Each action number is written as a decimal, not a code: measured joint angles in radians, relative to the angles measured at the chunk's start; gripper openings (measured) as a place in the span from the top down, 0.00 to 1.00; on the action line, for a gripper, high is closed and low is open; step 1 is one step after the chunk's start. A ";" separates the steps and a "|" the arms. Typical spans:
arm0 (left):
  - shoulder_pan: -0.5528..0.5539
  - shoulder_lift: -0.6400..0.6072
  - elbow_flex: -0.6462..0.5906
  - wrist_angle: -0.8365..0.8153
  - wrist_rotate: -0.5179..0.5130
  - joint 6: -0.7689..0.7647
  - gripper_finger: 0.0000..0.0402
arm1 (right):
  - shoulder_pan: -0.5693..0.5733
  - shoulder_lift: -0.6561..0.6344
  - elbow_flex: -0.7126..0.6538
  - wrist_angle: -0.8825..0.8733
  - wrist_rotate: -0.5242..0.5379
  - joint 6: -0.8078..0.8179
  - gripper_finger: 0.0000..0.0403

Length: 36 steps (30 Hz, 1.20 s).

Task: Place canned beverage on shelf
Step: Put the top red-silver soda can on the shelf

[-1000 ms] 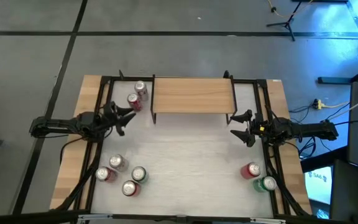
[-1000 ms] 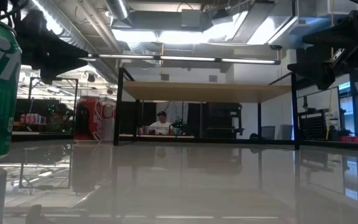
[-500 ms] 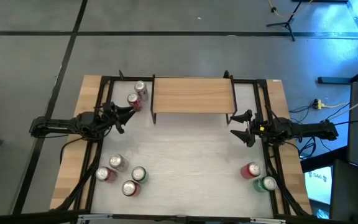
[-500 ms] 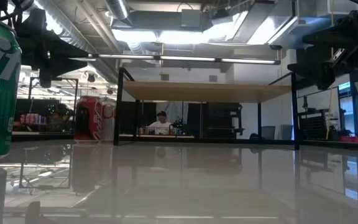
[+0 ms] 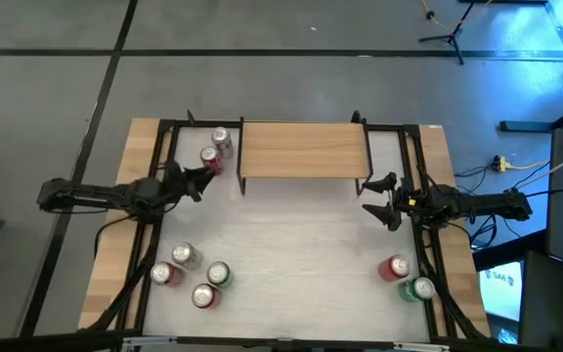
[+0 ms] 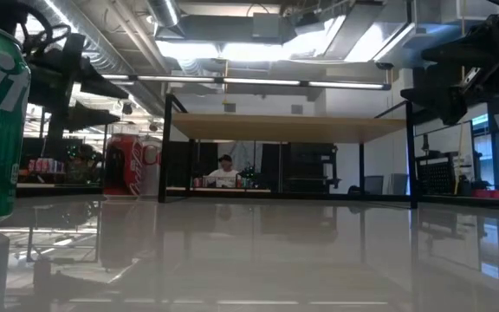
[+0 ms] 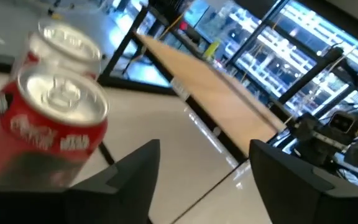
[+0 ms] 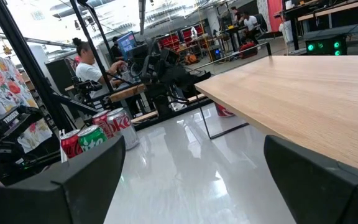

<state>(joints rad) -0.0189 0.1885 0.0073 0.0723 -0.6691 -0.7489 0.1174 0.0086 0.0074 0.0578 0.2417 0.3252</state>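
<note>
Cans stand in three groups on the white desk [image 5: 291, 244], all upright with their silver tops facing up. A red can and a silver can stand together just beside the left end of the shelf [image 5: 303, 150], near the back of the desk. Four more cans [image 5: 192, 274] sit in a bunch at the front left. A red can [image 5: 393, 267] and a green can [image 5: 420, 288] stand touching at the front right.

The shelf is at the back middle of the desk. Its light wood top is long from left to right and rests on thin black legs. Nothing is on top of it.

The left tool [image 5: 197, 180] is close to the red can and the silver can by the shelf and points at them. Its fingers [image 7: 135, 174] are apart and hold nothing; the red can [image 7: 48, 124] is just off to one side of them. The right tool [image 5: 383, 198] waits near the right end of the shelf, spread wide and holding nothing.

A person [image 6: 224, 172] sits far off in the room behind the shelf.
</note>
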 joint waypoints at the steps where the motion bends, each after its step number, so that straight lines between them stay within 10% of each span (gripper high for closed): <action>1: 0.000 0.011 0.000 0.000 0.012 -0.008 0.38 | 0.000 0.000 0.000 0.000 0.000 0.000 0.05; 15: -0.001 0.016 0.000 0.308 0.165 0.104 0.35 | 0.000 0.000 0.000 0.000 0.000 0.000 0.05; 36: -0.001 0.016 0.000 0.318 0.191 0.106 0.32 | 0.000 0.000 0.000 0.000 0.000 0.000 0.05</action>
<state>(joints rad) -0.0200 0.2047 0.0074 0.3904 -0.4782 -0.6431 0.1177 0.0086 0.0074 0.0578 0.2417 0.3252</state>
